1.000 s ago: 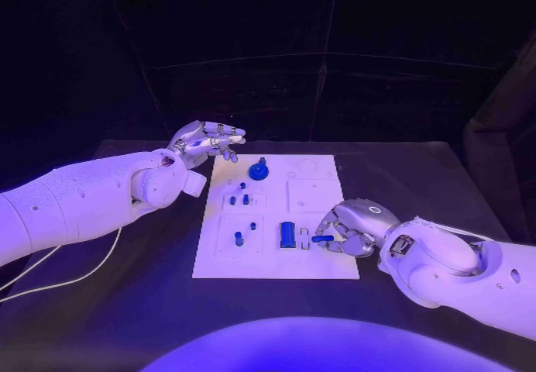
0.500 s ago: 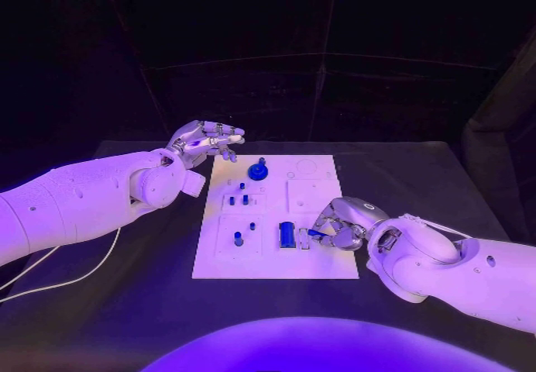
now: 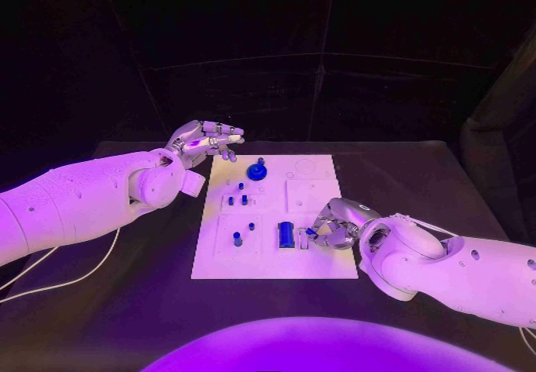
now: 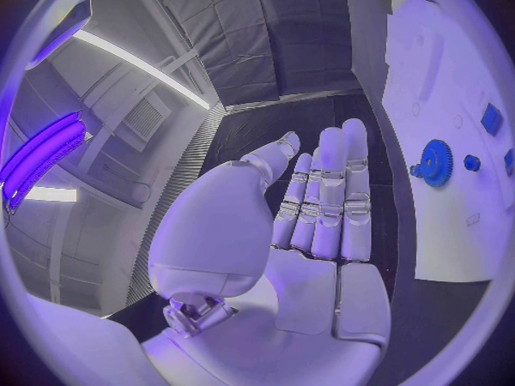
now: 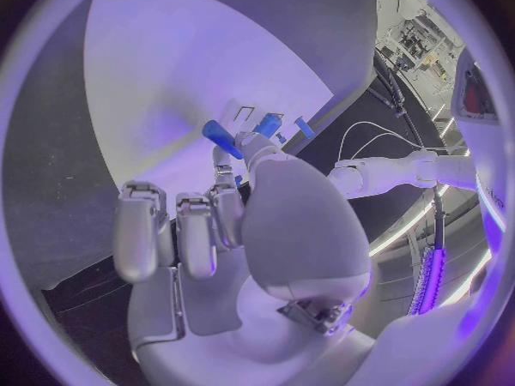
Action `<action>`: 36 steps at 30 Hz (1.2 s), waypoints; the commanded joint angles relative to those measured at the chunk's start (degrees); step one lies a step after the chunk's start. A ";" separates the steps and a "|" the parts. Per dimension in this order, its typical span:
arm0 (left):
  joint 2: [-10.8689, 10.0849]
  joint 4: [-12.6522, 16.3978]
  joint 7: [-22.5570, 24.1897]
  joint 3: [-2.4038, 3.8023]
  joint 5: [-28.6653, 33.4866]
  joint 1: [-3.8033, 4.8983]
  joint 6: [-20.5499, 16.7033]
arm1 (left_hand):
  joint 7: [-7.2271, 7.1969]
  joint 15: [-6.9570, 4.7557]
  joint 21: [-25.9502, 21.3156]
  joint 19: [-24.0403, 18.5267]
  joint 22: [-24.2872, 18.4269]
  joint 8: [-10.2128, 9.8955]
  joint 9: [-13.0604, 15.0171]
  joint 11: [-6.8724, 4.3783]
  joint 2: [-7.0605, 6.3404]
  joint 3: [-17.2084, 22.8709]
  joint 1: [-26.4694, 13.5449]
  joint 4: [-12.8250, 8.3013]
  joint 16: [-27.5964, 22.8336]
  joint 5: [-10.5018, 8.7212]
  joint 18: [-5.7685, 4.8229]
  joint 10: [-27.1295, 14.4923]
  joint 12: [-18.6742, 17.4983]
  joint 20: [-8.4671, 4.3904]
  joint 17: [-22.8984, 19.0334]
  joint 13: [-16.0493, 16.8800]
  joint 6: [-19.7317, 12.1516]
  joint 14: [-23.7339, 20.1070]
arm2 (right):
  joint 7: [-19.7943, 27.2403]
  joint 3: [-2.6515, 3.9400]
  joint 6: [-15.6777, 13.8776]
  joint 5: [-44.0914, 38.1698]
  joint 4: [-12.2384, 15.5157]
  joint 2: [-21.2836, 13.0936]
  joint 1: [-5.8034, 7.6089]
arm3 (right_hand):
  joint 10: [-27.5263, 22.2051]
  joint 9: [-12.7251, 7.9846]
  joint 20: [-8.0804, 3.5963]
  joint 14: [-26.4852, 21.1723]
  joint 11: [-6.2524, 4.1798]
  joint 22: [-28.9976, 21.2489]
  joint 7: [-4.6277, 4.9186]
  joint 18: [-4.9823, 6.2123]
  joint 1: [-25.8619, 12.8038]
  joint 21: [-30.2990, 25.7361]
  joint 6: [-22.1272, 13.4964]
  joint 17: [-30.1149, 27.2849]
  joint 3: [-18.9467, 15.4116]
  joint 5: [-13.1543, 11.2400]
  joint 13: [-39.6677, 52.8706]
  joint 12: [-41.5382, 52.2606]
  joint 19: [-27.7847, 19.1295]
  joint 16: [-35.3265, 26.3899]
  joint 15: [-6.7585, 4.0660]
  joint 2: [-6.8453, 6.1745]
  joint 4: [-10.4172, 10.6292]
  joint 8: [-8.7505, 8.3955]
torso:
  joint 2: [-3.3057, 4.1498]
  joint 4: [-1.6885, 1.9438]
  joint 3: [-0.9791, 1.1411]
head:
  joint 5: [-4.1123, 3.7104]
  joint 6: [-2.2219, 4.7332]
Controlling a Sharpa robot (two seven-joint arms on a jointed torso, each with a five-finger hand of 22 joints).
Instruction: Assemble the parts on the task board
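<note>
Item: task board (image 3: 318,267), white plate, flat at the middle of the counter (image 3: 134,310).

Parts on it, as I read the head view:
- blue gear (image 3: 257,172) at the board's 12 o'clock end, seemingly seated on its post; also visible from the left wrist (image 4: 436,162).
- small pegs (image 3: 237,200) standing in the middle-left block.
- two more small pieces (image 3: 238,239) in the 7 o'clock block.
- larger blue block (image 3: 287,234) near the board's 5 o'clock area, upright or lying I cannot tell.

Right hand (image 3: 335,226): over the board's 4 o'clock edge, just beside the block. Its fingers (image 5: 183,232) are curled in, and the right wrist view shows a short blue peg (image 5: 219,137) pinched at the fingertips, so I count it as holding a part, poised over the white plate.

Left hand (image 3: 204,141): off the board at 11 o'clock, raised, nothing in it; fingers (image 4: 327,197) straight and lying close together.

Progress, my judgement: partly done. Several pieces stand in place; the peg in my right hand is not yet seated, and the sockets around 1 to 2 o'clock look unfilled.
</note>
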 commanded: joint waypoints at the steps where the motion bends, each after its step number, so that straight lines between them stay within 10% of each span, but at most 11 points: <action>1: 0.08 0.12 0.05 0.05 -0.05 0.13 0.18 | 0.09 -0.07 -0.12 -0.01 -0.04 0.30 0.01 -0.09 0.11 0.00 0.65 -0.36 0.39 0.31 0.77 -0.37 0.27 0.28 -0.06 -0.09 -0.43 -0.38 | -3.67 0.02 -0.11 1.40 -0.07 0.35 0.10 | 2.03 1.28 -0.34 5.85 -0.39 3.30 -0.75 -0.99 -1.28 0.36 1.29 14.59 -0.07 0.49 7.56 1.14 0.94 0.39 -0.59 -0.07 0.65 0.15 | 0.04 -0.06 0.03 | 0.06 -0.01; 36: -0.14 0.50 -0.20 0.06 -1.53 0.35 1.19 | 0.10 -0.08 -0.10 -0.04 -0.02 0.37 0.00 -0.08 -0.07 -0.07 0.81 -0.58 0.40 0.31 0.77 -0.45 0.35 0.26 -0.13 -0.11 -0.53 -0.43 | -6.77 0.04 1.89 2.48 -2.29 4.25 0.09 | 2.79 1.97 -0.57 5.85 -0.82 3.70 -1.31 -1.07 -5.11 0.55 2.31 14.60 -0.30 1.02 8.82 2.80 1.19 0.40 -0.93 -0.03 2.99 0.77 | -0.03 -0.01 0.03 | 0.37 -0.01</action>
